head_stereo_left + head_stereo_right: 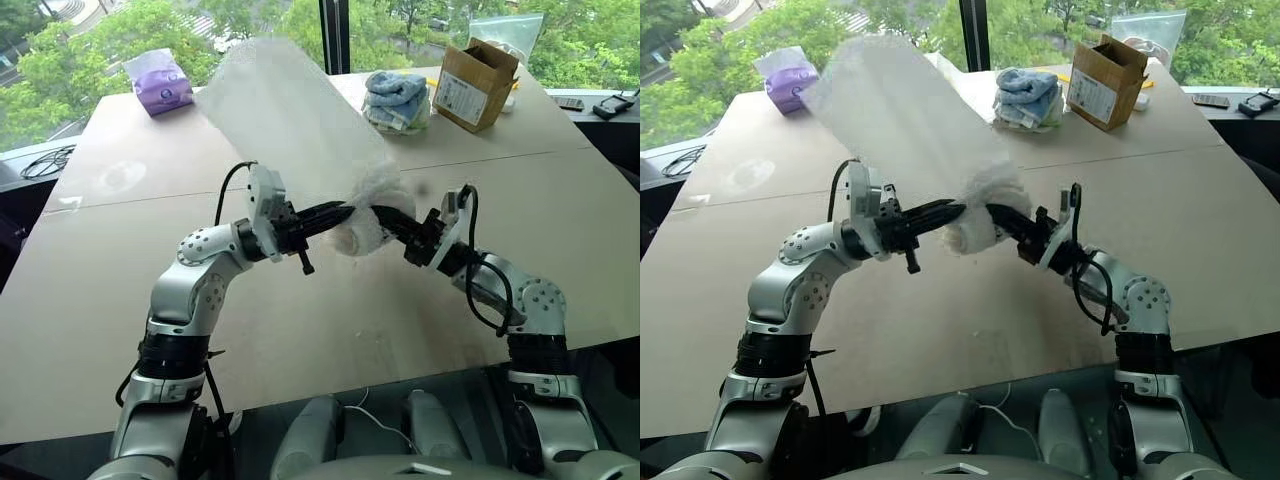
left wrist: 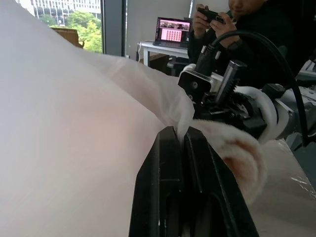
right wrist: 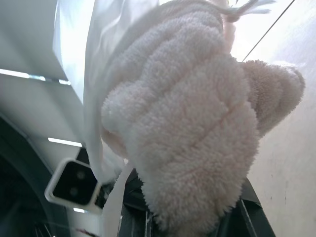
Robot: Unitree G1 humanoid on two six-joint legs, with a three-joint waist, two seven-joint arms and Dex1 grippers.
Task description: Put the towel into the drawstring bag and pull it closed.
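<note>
Towel bunched at the mouth of the raised bag

The cream, ribbed terry towel (image 1: 362,225) hangs bunched above the table (image 1: 120,300), clamped by the right gripper (image 1: 385,217); the left gripper (image 1: 345,211) pinches the semi-sheer white drawstring bag (image 1: 280,110), which stands up behind it.

At the table's (image 1: 120,300) far left corner sits a purple tissue pack (image 1: 161,86). Along the far edge, a pile of light-blue towels (image 1: 396,98) lies just beside an open cardboard box (image 1: 478,84). Behind, a seated person (image 2: 256,34) holds a phone (image 2: 211,14); a laptop (image 2: 173,32) glows nearby.
</note>
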